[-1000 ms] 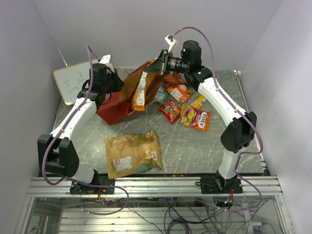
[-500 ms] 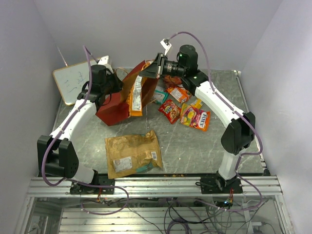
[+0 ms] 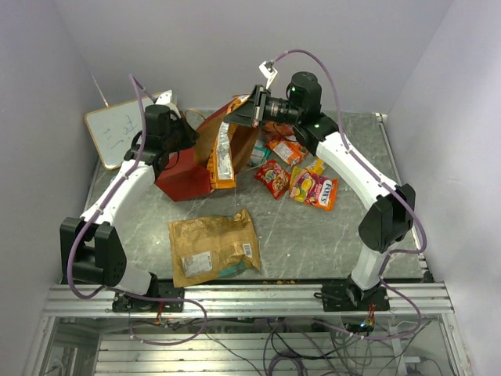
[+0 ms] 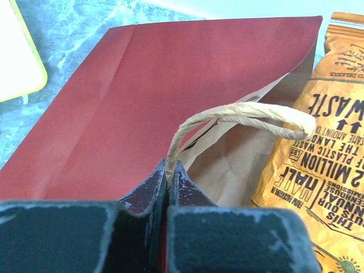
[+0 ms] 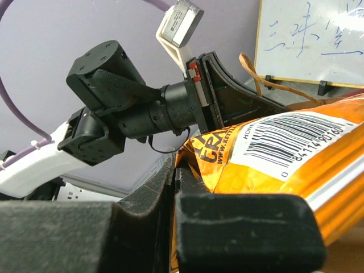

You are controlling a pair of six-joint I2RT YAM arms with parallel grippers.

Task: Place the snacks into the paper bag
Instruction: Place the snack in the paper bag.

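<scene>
The right end effector (image 5: pixel 173 176) is pinching the top edge of a large orange bag (image 5: pixel 273 153), its fingers pressed tight on the foil. In the overhead view this bag is hanging from the right end effector (image 3: pixel 239 113) with its lower end already down inside the paper bag (image 3: pixel 184 176).

The left end effector (image 4: pixel 169 170) is pressed together on the rim of the paper bag (image 4: pixel 114 102), at the foot of its twisted paper handle (image 4: pixel 239 114), and is holding the mouth open. The bag is lying tilted at the back left of the bench (image 3: pixel 313 235), red outside and brown inside. The part of the inside that is showing is holding no other packets; the rest is hidden, so whether anything else is already in it cannot be told.

Most of the work appears to be waiting. A flat tan-gold packet (image 3: pixel 213 249) is lying near the front of the bench, well apart from the bag. A cluster of small packets (image 3: pixel 301 176), red, orange and yellow, is lying to the right of the bag, under the right arm. A white writing board (image 3: pixel 117 129) is leaning at the far left.
</scene>
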